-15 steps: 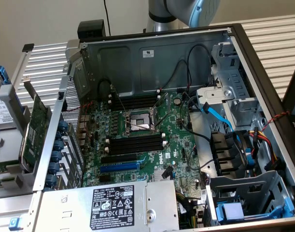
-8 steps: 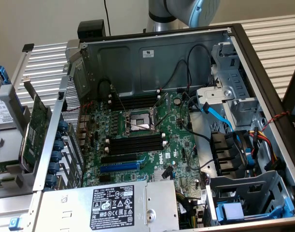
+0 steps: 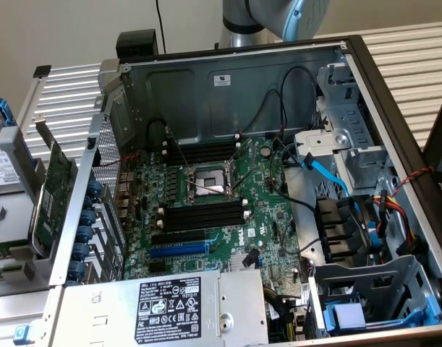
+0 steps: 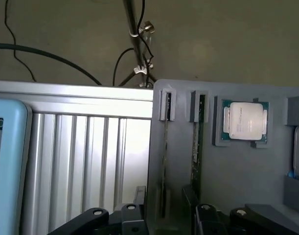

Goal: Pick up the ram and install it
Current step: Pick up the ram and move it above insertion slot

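— How's your light?
— Soft and even over your computer case (image 3: 228, 94); the circuit board (image 3: 268, 213) inside sits in mild shadow.
— And your wrist view?
— Dimmer. The ribbed table (image 4: 90, 156) glares pale, the processor (image 4: 244, 121) lid shines, the floor (image 4: 227, 44) looks murky.

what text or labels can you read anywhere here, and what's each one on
"DELL": white print on the motherboard.
Power supply label: fine print too small to read.
White sticker on the case wall: too small to read.
Processor lid: markings blurred.
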`<state>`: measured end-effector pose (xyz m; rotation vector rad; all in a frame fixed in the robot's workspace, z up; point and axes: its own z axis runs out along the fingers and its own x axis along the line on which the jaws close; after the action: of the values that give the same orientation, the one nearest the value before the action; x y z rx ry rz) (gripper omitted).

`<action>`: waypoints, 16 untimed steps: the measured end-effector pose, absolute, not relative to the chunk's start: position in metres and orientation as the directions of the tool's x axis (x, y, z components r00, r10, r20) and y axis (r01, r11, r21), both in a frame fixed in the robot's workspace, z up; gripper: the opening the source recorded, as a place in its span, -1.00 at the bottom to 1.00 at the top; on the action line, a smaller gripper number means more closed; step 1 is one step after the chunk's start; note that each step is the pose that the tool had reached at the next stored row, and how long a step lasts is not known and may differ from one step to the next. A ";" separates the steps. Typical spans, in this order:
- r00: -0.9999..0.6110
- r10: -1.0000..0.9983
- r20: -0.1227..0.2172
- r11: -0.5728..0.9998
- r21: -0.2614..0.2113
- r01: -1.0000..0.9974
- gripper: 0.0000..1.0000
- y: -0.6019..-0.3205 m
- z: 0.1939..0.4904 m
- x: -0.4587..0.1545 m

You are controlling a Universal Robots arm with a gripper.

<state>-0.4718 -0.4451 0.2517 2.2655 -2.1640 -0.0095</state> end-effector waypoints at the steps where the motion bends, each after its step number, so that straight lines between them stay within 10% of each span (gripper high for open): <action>1: 0.046 -0.999 0.002 -0.046 0.006 -0.999 -0.15 -0.443 0.251 -0.472; 16: 0.046 -0.999 0.004 -0.046 -0.008 -0.999 -0.15 -0.441 0.227 -0.481</action>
<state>-0.4808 -0.4408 0.2267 2.2737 -2.1721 0.0130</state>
